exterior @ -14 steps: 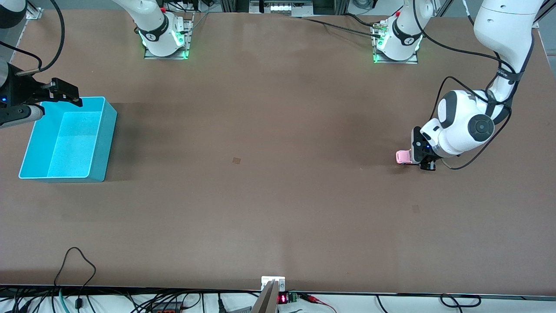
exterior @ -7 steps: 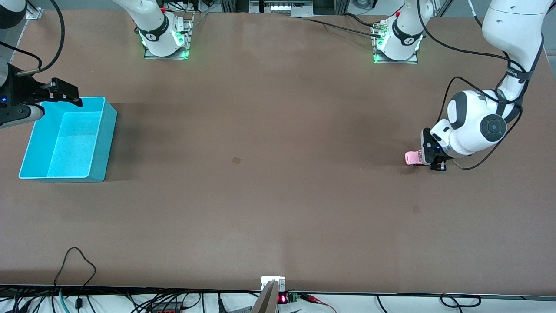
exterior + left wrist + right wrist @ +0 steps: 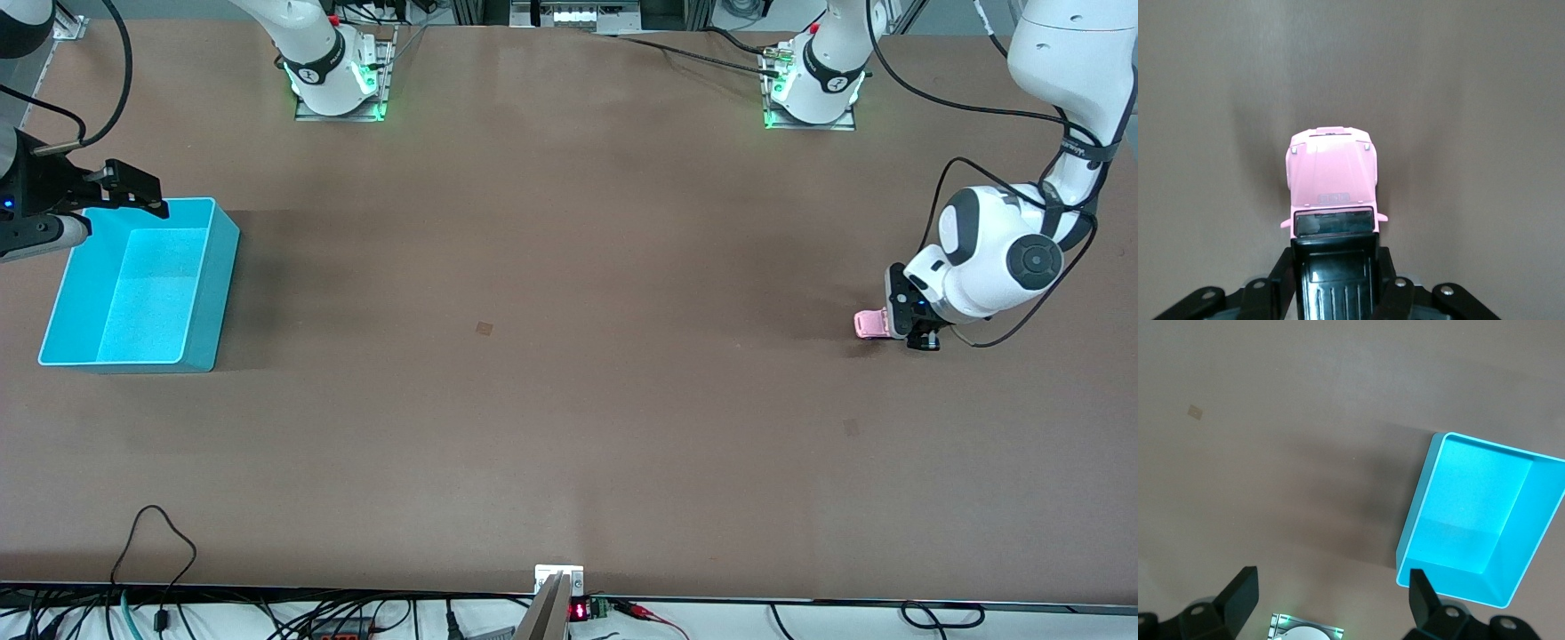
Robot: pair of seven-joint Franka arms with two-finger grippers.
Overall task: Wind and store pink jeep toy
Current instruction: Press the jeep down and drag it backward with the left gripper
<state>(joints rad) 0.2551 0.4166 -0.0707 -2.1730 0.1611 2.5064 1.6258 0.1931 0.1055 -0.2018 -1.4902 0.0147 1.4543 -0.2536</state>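
Observation:
The pink jeep toy is tiny and light pink, with a black ribbed rear roof. It is low at the table surface near the left arm's end, and its hood points toward the right arm's end. My left gripper is shut on its black rear section, one finger against each side. The cyan bin stands at the right arm's end with nothing in it. My right gripper waits over the bin's corner, open and holding nothing.
The two arm bases stand along the table edge farthest from the front camera. Small dark marks dot the brown tabletop. Cables and a small display hang along the nearest edge.
My left gripper has drawn the pink jeep backward along the table toward the left arm's end. The right arm and the bin have not moved.

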